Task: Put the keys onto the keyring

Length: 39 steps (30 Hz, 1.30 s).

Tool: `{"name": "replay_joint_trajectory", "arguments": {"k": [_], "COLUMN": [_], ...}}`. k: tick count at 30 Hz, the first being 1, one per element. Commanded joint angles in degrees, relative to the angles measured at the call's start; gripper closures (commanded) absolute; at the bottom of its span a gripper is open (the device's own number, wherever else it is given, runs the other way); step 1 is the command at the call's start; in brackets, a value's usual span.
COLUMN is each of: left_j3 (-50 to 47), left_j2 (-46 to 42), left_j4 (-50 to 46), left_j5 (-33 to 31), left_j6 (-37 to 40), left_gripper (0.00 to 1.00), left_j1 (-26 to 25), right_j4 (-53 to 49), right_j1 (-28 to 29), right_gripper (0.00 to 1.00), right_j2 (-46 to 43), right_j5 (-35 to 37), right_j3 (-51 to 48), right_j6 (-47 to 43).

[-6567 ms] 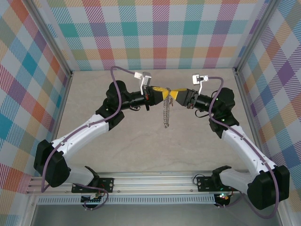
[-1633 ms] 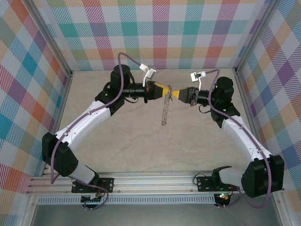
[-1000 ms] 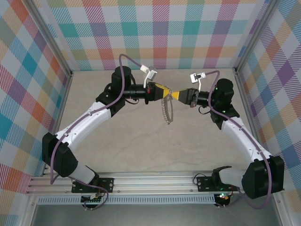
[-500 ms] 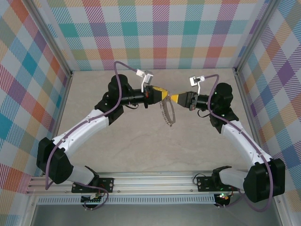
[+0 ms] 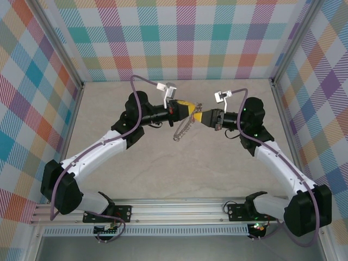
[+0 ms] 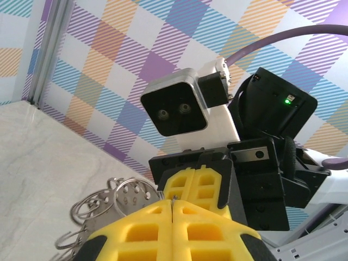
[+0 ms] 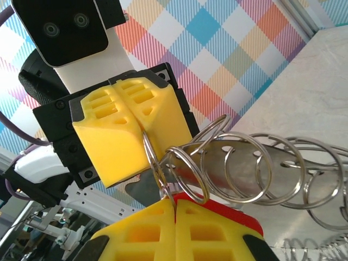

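Red plastic shows just behind the tips of the right gripper point(image 7: 175, 202): it is the tag of the keys point(image 7: 220, 211), and the jaws are closed on it. Directly opposite and very near, the left gripper point(image 7: 138, 117) is closed on one small loop point(image 7: 154, 155) of the keyring point(image 7: 247, 159), which hangs away to the side of both tools. I judge that the threading is the step in hand. To do it well, the right gripper should approach the loop's split end slowly, while the left holds steady. No writing is readable.
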Motion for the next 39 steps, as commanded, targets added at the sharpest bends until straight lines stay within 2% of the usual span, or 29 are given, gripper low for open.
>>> {"name": "replay_joint_trajectory", "arguments": {"k": [1,3,5,10,14,20,24,29,39], "left_j3": [-0.95,-1.34,-1.21,-1.24,-1.72,-2.67,-3.83,-4.43,-4.1], "left_j2": [-1.86,-1.7,-1.17,-0.54,-1.2,-3.45,-5.01,-6.59,-8.22], "left_j4": [8.83,10.55,11.28,12.67,12.5,10.75,10.43,10.6,8.41], "left_j5": [-4.98,-5.41,-5.14,-4.87,-5.06,-5.7,-6.82,-8.08,-10.92], "left_j6": [-1.71,-2.68,-3.33,-4.48,-4.98,-5.09,-6.1,-8.9,-11.88], "left_gripper": [1.0,1.0,1.0,1.0,1.0,1.0,1.0,1.0,1.0], "left_j1": [-0.3,-0.3,-0.25,-0.27,-0.3,-0.3,-0.3,-0.3,-0.21], "right_j4": [-4.9,-6.52,-9.69,-18.25,-18.35,-15.9,-12.1,-4.26,7.71], "right_j1": [0.98,0.93,0.93,0.45,0.29,0.27,0.31,0.31,0.4], "right_gripper": [0.95,0.7,0.63,0.62,0.62,0.63,0.65,0.69,0.7], "right_j2": [-2.99,-3.85,-5.51,-12.63,-17.31,-17.51,-14.5,-9.72,-4.97], "right_j5": [-1.04,0.08,1.76,8.95,15.7,23.38,24.17,21.3,22.08], "right_j3": [-0.26,-0.61,-0.71,-0.96,-1.85,-0.82,0.66,1.23,1.58], "right_j6": [-3.17,-3.23,-4.59,-7.24,-4.88,-1.53,-0.2,3.37,8.71]}}
